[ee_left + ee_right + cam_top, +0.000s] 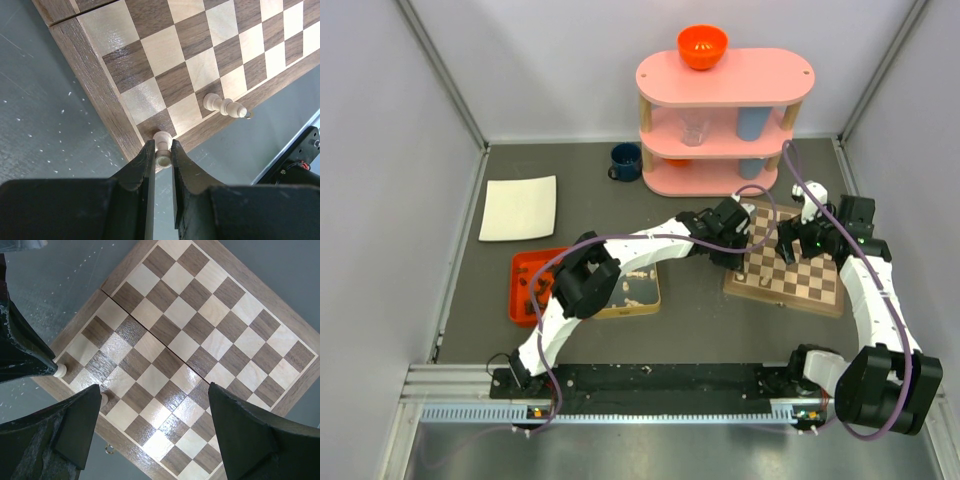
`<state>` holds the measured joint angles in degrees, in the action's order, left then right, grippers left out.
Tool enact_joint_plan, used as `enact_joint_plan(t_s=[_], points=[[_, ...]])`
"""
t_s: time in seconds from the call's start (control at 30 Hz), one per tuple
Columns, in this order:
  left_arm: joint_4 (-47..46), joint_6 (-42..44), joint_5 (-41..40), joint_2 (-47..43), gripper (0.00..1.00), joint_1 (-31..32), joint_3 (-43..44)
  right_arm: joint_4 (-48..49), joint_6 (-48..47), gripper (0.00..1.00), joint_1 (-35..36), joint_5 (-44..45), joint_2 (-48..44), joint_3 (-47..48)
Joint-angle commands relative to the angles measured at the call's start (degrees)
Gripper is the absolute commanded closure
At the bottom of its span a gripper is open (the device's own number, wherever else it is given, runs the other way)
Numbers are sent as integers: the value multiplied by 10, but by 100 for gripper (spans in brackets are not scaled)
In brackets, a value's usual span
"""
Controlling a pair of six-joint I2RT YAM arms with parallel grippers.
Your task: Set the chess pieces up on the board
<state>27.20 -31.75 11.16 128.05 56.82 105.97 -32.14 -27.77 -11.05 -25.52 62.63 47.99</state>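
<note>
Left hand [162,152]: fills the bottom of its wrist view. Its two black fingers [145,165] are almost closed and pinch a pale piece [162,137] between them.
Held pale piece: over the dark corner square of the board [200,50], right at the wood border. Whether its base touches the square cannot be told.
Second pale piece [225,106]: on a dark square in the same edge row, two squares along from the held one. It stands free of both hands.
Right hand [155,390]: hangs above the board with its fingers spread wide and nothing between them.
Board: a dark brown and cream checkerboard with a brown wood border. It lies flat on the right side of the grey counter [690,310], in front of a pink shelf [725,120]. All squares in view apart from those two are bare.
Orange tray [525,285]: on the counter's left side, well apart from the board, with small dark bits in it too small to make out.
Shallow square container [635,290]: just beside the tray, partly under the left arm, with pale bits inside.
</note>
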Motion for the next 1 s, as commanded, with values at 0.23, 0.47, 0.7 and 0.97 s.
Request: enact_joint_plan(t_s=[0.23,0.47,0.7,0.97], points=[[2,7,-10,12,86,3,31,23,7,12,-4,-3,-15,1],[8,8,-11,20,81,5,42,24,5,12,-4,-2,-15,0],[8,9,-11,20,77,5,42,23,6,12,-4,-2,-15,0],[13,12,-16,16,75,5,46,23,6,12,-4,-1,-15,0]])
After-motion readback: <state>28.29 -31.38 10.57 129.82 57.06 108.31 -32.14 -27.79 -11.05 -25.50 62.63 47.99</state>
